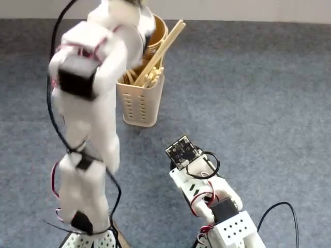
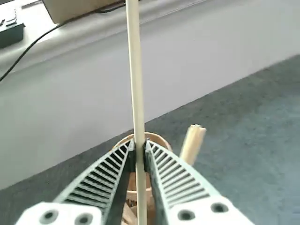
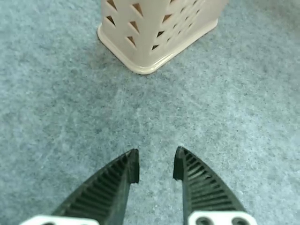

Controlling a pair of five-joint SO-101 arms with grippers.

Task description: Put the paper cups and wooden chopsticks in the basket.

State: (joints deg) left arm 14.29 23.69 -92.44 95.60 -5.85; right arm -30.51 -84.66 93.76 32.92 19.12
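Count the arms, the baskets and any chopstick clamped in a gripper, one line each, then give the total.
Arms: 2, left arm and right arm
Basket: 1
Clamped chopstick: 1, in the left gripper
Total: 4

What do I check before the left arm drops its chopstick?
1. Grasp: left gripper shut on chopstick - ok.
2. Aim: chopstick's lower end inside basket - cannot tell, the arm hides it in the high view.
3. Stance: basket upright - ok.
4. Contents: paper cup already in basket - ok.
5. Clearance: right gripper open, apart from basket - ok.
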